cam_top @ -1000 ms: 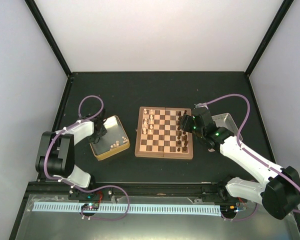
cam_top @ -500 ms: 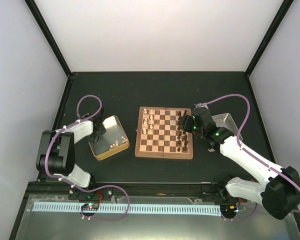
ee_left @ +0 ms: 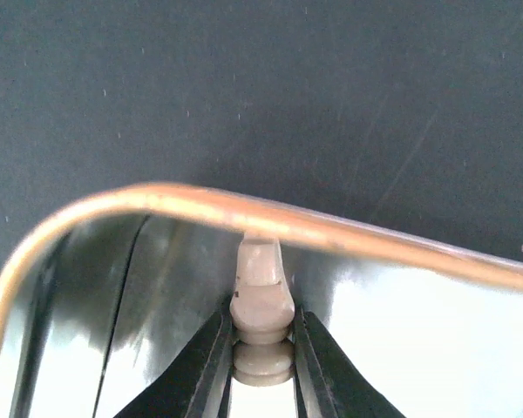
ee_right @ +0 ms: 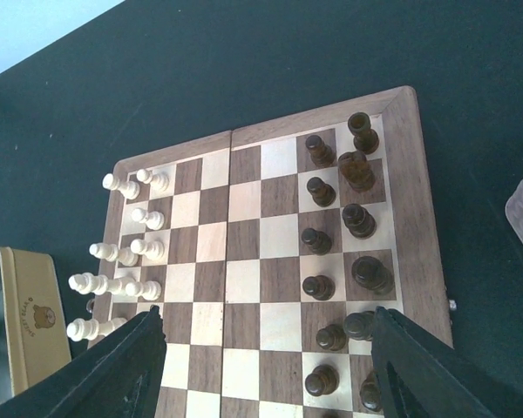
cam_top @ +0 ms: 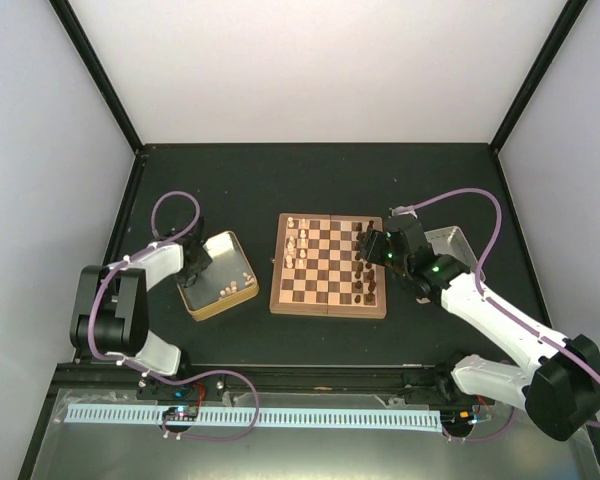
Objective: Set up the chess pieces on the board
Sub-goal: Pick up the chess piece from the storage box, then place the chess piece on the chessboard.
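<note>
- Gold-tan tin [cam_top: 212, 300], nearest container, on the left part of the table: a small cluster of loose pale chessmen [cam_top: 238, 287] in its near-right corner, on a shiny, mirror-like floor.
- Left gripper [ee_left: 261, 315], inside the tin at its far-left end: jaws pinched tight on one pale chessman [ee_left: 261, 292] near the base, its head just under the tin's curled rim.
- Board [cam_top: 329, 309], mid-table, just right of the tin and apart from it: pale pieces [ee_right: 139, 248] stand along its left files and dark pieces [ee_right: 359, 222] along its right files.
- Right gripper [ee_right: 266, 318], hanging over the board's right half: jaws spread wide, nothing between them.
- Silver-grey tray [cam_top: 454, 238], right of the board: largely covered by the right arm, so its contents cannot be made out.
- Obscured items: the nearest dark and pale pieces in the right wrist view are partly cut off behind the two black fingers; a pale object at that view's right edge is clipped (unidentified).
- Table [cam_top: 280, 185]: matte black, faintly scratched and dusty up close.
- Enclosure: plain white walls [cam_top: 320, 70], with black posts [cam_top: 95, 70] running up from the far corners.
</note>
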`<state>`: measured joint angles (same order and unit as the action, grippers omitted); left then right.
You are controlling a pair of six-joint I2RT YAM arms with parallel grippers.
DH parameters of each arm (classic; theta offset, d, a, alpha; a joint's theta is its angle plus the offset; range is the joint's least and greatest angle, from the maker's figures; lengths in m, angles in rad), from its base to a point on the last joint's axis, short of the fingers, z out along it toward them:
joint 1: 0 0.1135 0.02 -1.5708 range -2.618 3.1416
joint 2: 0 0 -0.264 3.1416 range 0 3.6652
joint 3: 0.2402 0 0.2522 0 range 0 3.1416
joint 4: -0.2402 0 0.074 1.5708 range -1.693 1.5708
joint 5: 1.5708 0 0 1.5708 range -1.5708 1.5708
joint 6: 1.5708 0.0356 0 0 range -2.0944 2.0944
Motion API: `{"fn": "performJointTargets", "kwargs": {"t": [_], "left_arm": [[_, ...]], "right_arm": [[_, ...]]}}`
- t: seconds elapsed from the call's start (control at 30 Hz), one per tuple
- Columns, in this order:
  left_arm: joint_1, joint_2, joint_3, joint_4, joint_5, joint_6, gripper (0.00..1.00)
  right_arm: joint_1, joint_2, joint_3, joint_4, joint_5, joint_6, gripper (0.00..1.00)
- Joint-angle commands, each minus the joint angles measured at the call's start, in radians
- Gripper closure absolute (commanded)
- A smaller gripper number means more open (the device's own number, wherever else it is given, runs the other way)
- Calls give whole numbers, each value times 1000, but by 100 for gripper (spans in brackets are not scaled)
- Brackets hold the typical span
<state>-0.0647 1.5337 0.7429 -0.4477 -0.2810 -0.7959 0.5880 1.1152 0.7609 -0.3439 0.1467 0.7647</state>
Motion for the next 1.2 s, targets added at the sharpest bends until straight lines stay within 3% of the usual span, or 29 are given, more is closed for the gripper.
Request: {"fn": "performJointTargets", "kwargs": {"t": [0.0, 0.17, 0.37, 0.5, 0.63, 0.77, 0.87, 1.17], "left_arm": [[-8, -66, -54, -22, 164, 19, 92], [-38, -177, -87, -13, 344, 76, 92], [-117, -382, -120, 114, 687, 173, 91], [-208, -505, -123, 273, 874, 256, 90], [-285, -554, -140, 487, 1090, 264, 91], [-335, -535, -137, 682, 1229, 228, 91], [-374, -515, -110, 722, 1292, 240, 91], [-425, -510, -52, 696, 1332, 292, 91]], "right_arm": [[-5, -7, 14, 15, -31, 4, 35], [-5, 10, 16, 66, -188, -37, 35], [-9, 56, 55, 121, -519, -117, 34], [-10, 68, 51, 222, -793, -108, 33], [-8, 83, 71, 304, -955, -67, 25], [-7, 54, 85, 370, -1002, -27, 21], [-5, 34, 101, 388, -1000, -7, 21], [14, 32, 166, 270, -994, -83, 40]]}}
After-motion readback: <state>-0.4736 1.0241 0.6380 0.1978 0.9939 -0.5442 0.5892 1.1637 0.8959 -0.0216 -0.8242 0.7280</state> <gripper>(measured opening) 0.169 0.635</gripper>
